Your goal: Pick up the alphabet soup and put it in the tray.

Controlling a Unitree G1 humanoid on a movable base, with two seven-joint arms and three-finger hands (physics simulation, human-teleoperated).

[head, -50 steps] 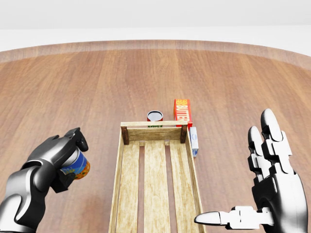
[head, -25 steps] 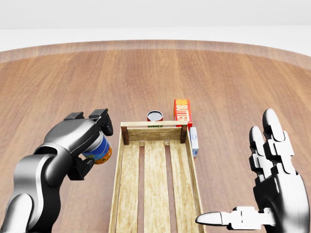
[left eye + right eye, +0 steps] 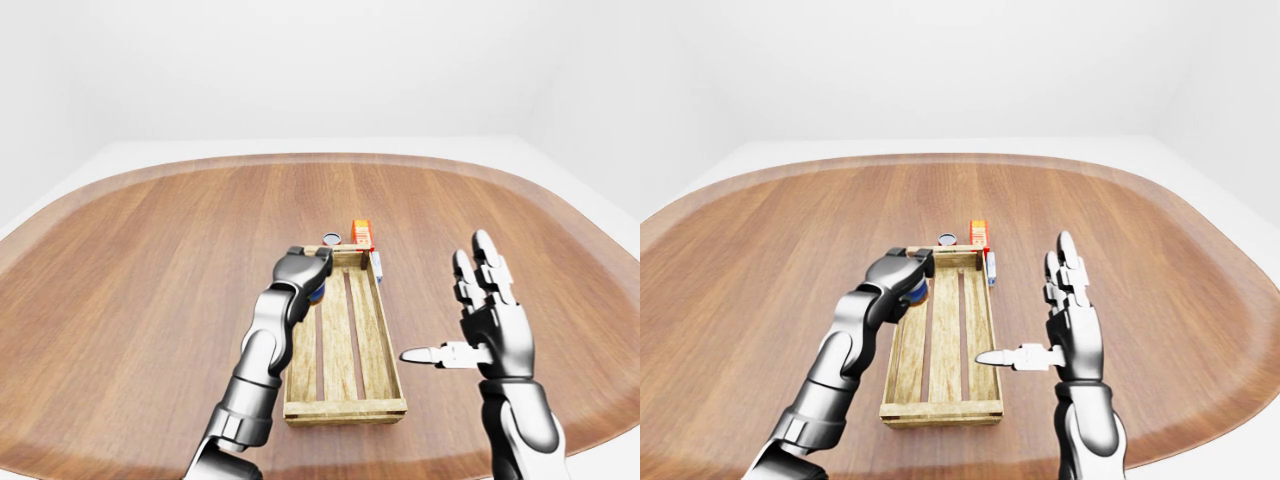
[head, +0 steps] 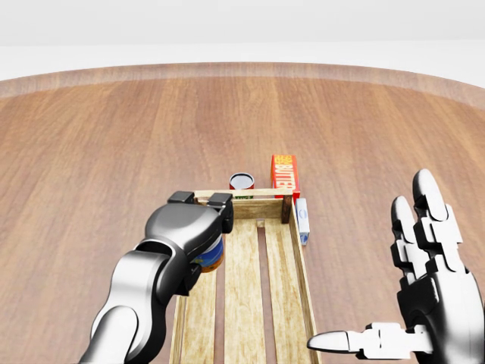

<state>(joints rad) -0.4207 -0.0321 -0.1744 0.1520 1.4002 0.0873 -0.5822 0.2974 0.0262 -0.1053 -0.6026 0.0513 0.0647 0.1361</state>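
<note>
**A:** Start with the left-eye view. What is your left hand [image 3: 303,268] doing?

**B:** My fingers are wrapped round the alphabet soup [image 3: 316,292], clenched on it. I hold it over the tray [image 3: 386,352], at the far end of the tray's left wall, so that it can go down inside the walls, not onto them. My right hand [image 3: 480,330] stands beside the tray's right wall with fingers spread, holding nothing. I judge it is kept there to stay out of the way.

**A:** And the head view?

**B:** There the can's blue and orange label peeks out beneath my left hand, just inside the tray's left wall and near its far end. It hangs above the slats, I think; I cannot tell whether it touches them. Beyond the tray's far wall stand a red can [image 4: 242,181] and a butter box [image 4: 285,174], and a small white carton [image 4: 303,219] lies just beside the tray's right wall. All three are outside the tray, so the slats are free.

**A:** Does the right-eye view add anything?

**B:** It shows the tabletop [image 3: 760,250] wide and bare around the tray, and my left forearm slanting in across the tray's left wall. Lowering and letting go is what I judge remains.
</note>
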